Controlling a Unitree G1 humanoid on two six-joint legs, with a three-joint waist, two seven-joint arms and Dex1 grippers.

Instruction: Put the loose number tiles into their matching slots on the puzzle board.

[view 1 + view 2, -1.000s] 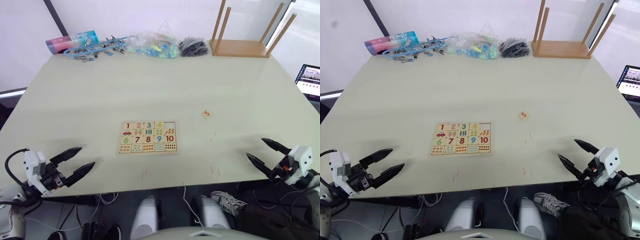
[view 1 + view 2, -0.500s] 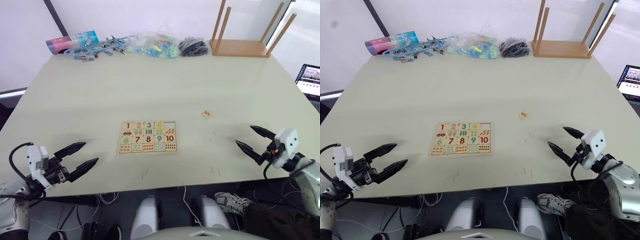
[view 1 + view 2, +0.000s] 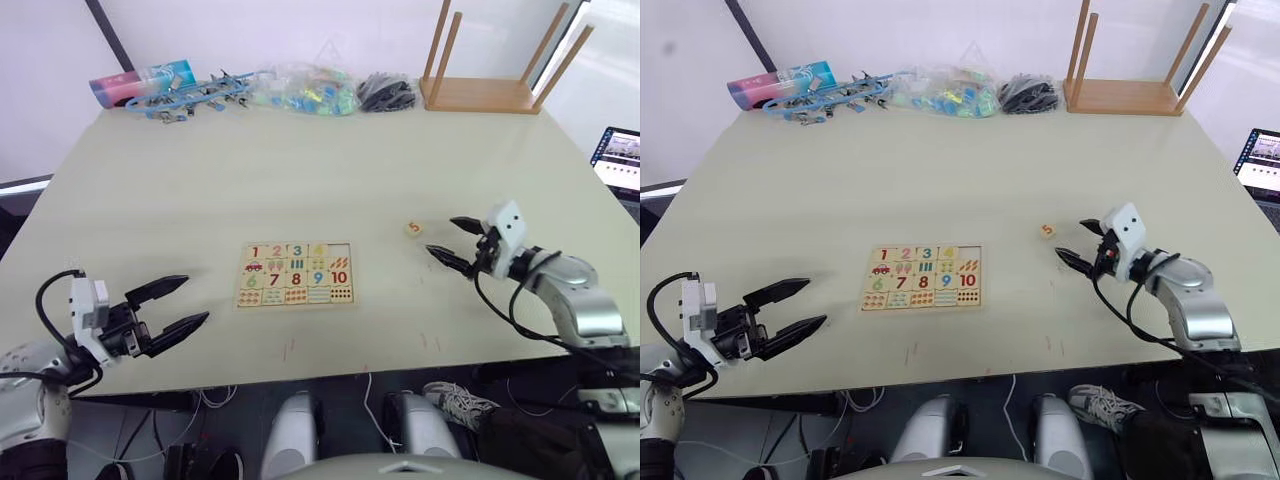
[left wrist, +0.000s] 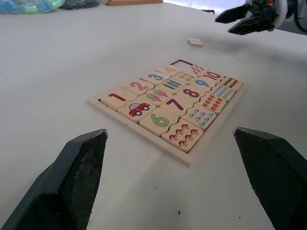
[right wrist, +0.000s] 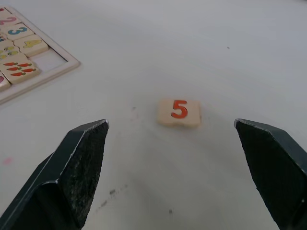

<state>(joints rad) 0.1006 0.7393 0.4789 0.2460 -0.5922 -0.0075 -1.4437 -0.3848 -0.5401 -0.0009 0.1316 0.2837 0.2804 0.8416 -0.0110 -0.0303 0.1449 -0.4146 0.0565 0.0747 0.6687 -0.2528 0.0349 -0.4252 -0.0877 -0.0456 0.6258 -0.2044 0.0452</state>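
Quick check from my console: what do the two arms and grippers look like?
Both match: each gripper, left and right, has two black, tapering, pointed jaws on a white block-shaped wrist housing. Black cables loop from each wrist. The right forearm is smooth silver-grey.

Loose 5 tile (image 5: 179, 112) beside nearly full board (image 3: 296, 273)

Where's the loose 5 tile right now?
The 5 tile lies flat on the table, right of the puzzle board, just ahead of the open right gripper.
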